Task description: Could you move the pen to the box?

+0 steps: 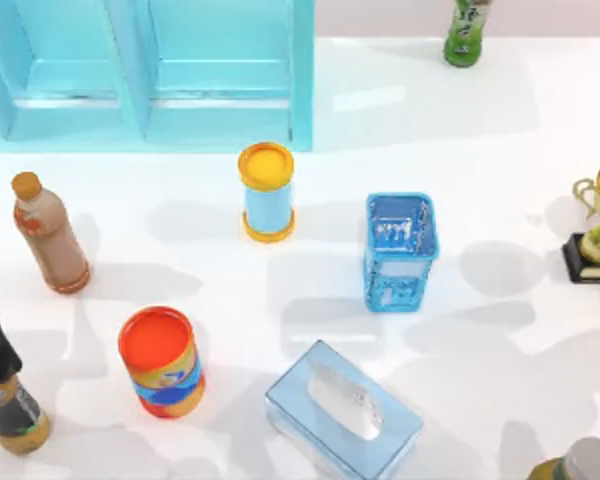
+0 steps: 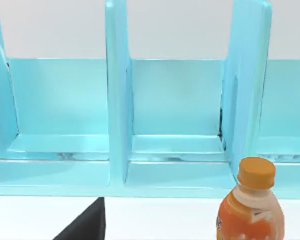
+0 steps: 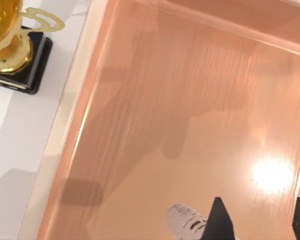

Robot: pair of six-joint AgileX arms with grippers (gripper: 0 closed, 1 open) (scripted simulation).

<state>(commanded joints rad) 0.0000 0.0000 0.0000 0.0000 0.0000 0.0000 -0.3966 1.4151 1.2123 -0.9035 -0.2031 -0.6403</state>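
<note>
Our table [image 1: 500,200] carries a turquoise shelf [image 1: 220,70] along its far left edge; the left wrist view faces the shelf's open bays with an orange-capped bottle [image 2: 250,210] in front. In the right wrist view we look down into the box [image 3: 190,100], a glossy peach-coloured tray. A gold trophy [image 3: 10,45] stands just outside its wall. Above the box floor, our right gripper [image 3: 260,220] has its dark fingertips [image 3: 217,220] spread apart, and the pen [image 3: 185,220] lies beside one fingertip; whether that fingertip touches it we cannot tell. Of our left gripper's state we cannot tell.
</note>
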